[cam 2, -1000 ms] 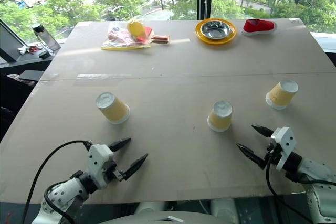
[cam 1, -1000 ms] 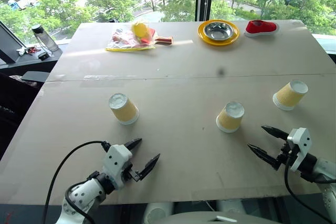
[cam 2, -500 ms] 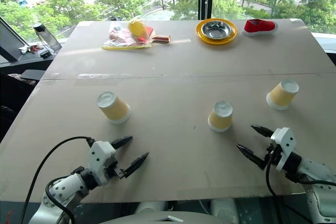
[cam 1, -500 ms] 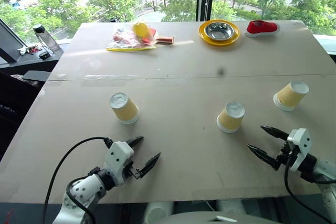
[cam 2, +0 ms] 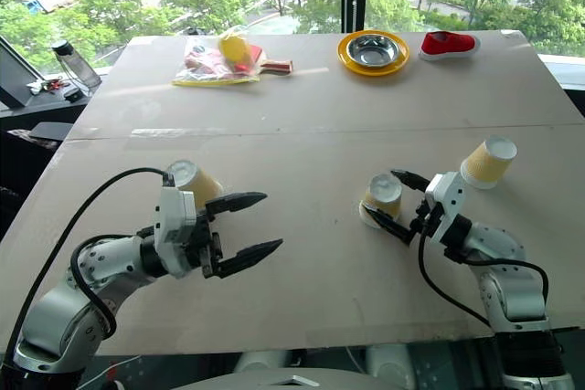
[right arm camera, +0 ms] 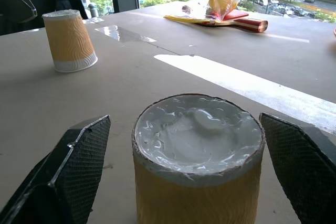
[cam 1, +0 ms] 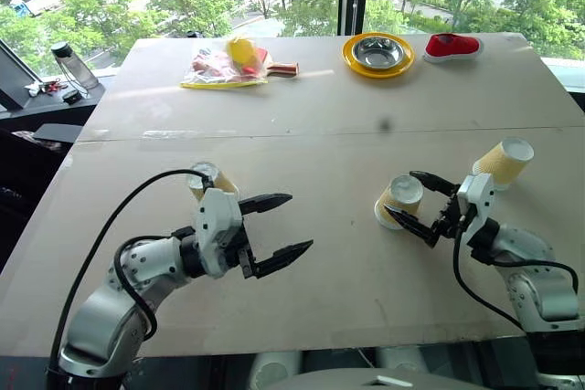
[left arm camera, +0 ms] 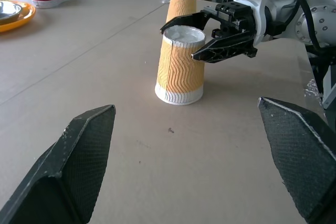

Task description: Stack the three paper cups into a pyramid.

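While the right end effector [cam 1: 420, 208] brackets the middle cup [cam 1: 399, 201] with fingers spread (not touching), the left end effector [cam 1: 279, 224] hovers spread beside the left cup [cam 2: 193, 182]; the third cup [cam 1: 504, 163] stands apart on the bench [cam 1: 311, 116].

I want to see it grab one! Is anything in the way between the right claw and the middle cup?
No. The right claw is open with its fingers on either side of the middle paper cup, which stands upside down on the table. Nothing sits between them.
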### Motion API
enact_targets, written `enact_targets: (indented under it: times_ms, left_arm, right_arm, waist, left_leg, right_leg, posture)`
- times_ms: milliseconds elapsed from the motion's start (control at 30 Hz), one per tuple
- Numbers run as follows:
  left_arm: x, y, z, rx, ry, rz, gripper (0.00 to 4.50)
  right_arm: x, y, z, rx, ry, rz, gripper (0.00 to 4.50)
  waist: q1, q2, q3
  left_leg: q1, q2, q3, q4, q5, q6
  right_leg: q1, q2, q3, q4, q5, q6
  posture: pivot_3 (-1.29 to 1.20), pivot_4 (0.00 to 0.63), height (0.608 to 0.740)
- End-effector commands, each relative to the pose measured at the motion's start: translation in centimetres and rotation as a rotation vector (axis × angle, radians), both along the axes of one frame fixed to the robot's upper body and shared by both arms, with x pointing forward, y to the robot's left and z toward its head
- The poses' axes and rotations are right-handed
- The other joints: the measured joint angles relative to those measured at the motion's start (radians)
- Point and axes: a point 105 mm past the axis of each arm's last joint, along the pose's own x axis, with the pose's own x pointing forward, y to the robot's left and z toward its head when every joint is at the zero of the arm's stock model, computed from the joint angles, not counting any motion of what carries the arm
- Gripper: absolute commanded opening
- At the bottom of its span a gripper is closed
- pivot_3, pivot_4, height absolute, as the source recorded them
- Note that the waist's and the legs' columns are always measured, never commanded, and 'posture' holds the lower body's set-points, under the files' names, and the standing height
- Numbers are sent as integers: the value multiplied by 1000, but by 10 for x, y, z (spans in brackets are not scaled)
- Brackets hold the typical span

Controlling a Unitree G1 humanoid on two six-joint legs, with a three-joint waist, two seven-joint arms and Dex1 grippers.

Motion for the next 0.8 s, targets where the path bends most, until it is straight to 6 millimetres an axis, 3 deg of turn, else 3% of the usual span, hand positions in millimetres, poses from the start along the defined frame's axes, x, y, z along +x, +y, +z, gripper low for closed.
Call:
enact_targets:
  times_ms: [33,67,133,267,400,667,800]
  left_arm:
    - [-3,-3,14,-14,-43,-30,4467]
    - [-3,-2,14,-18,-41,-27,4467]
    - [-2,-1,15,-15,-42,-22,4500]
    - [0,0,16,-10,-50,-5,4500]
    - [13,10,24,-54,-68,116,4500]
    - [25,24,27,-56,-74,237,4500]
    - [28,26,27,-67,-70,264,4500]
  right_arm:
    - [1,7,6,22,-27,29,4500]
    - [1,8,6,24,-26,36,4500]
    - [3,9,7,35,-27,36,3941]
    - [7,11,8,41,-32,43,2267]
    - [17,29,9,28,-44,74,2257]
    - [75,109,32,43,-32,149,2257]
    - [96,127,31,32,28,128,2257]
  waist:
    - [-6,0,0]
    - [-8,0,0]
    - [-11,0,1]
    - [-11,0,1]
    - [-13,0,2]
    - [-21,0,4]
    - [-28,-1,5]
  left_leg:
    - [0,0,0,0,0,0]
    - [0,0,0,0,0,0]
    - [0,0,0,0,0,0]
    - [0,0,0,1,0,0]
    - [0,0,0,1,0,0]
    - [0,1,-1,3,0,-1]
    - [-3,1,-1,3,1,-2]
  right_leg:
    - [0,0,0,0,0,0]
    - [0,0,0,0,0,0]
    - [0,0,0,0,0,0]
    - [0,0,0,2,0,0]
    - [0,1,0,2,0,0]
    - [-3,3,1,6,0,0]
    - [-7,3,1,7,0,0]
  posture:
    - [0,150,740]
    - [0,150,740]
    - [0,150,740]
    - [0,150,740]
    - [0,150,740]
    - [0,150,740]
    - [0,150,740]
